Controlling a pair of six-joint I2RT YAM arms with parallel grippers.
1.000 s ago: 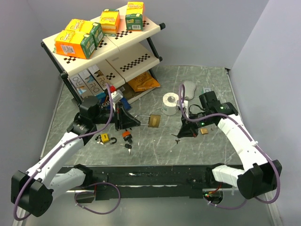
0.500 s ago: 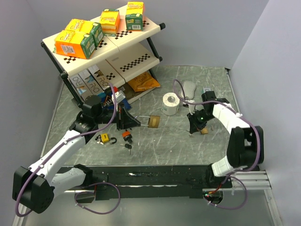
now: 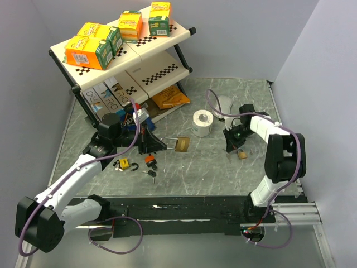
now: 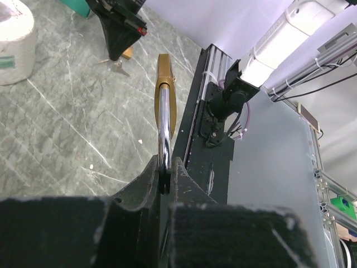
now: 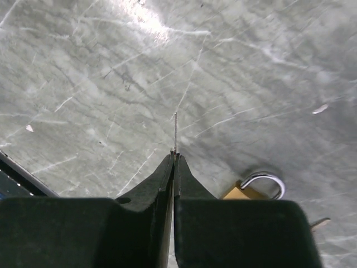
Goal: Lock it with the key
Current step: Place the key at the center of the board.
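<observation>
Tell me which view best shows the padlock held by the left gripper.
Top external: the padlock shows its broad brass side there. Left wrist sees it edge-on only; right wrist does not show it.

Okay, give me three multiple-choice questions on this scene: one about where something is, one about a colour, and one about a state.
1. Where is the toilet roll?
A. on a chair
B. on the table
C. in a drawer

2. What colour is the padlock in the left gripper?
A. gold
B. blue
C. white

3. The right gripper is:
A. wide open
B. shut on the toilet roll
C. shut on a key

Answers:
1. B, it stands upright on the marbled tabletop.
2. A, its body is brass-gold.
3. C, a thin key blade sticks out of its shut tip.
</observation>
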